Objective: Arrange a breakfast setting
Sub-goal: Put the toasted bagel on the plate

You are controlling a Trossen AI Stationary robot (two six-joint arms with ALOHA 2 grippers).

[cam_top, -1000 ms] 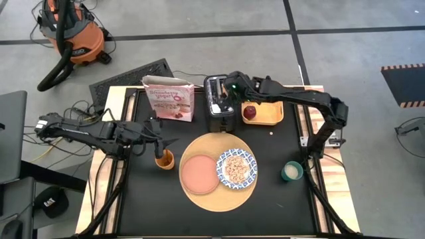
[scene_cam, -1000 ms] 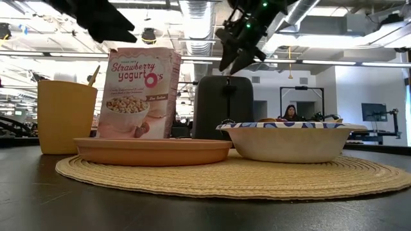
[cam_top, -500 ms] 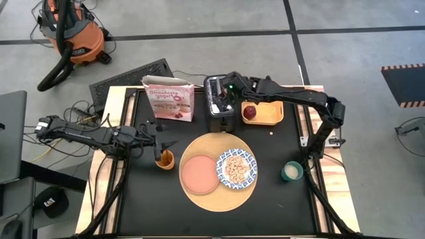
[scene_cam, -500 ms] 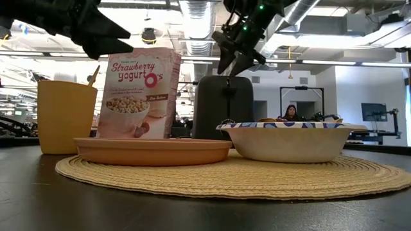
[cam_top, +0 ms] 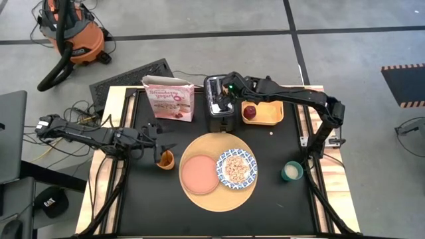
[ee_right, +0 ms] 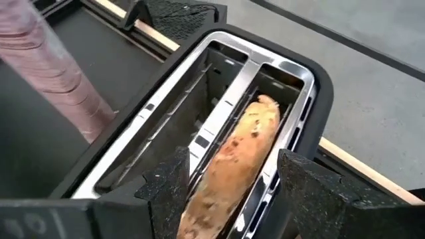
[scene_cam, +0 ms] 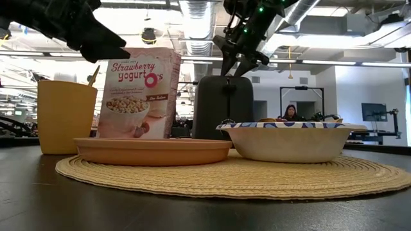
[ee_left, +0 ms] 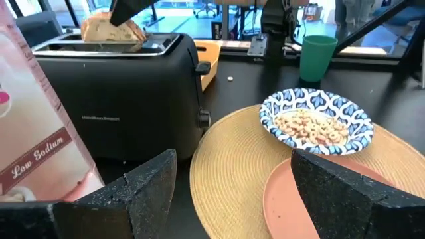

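Black tabletop (cam_top: 279, 206): my right end effector (ee_right: 222, 174) has dropped over toaster (cam_top: 220, 105) at 12 o'clock, fingers spread astride toasted bread (ee_right: 234, 162), nothing gripped. Grasp looks imminent. Left end effector (ee_left: 229, 174) hovers, open, empty, near yellow cup (cam_top: 165, 159).

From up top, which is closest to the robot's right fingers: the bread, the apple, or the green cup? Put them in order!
Counting from the right gripper above the toaster:
1. Bread, directly beneath, in the toaster slot.
2. Apple, beside the toaster on the yellow tray.
3. Green cup, near the table's right edge.
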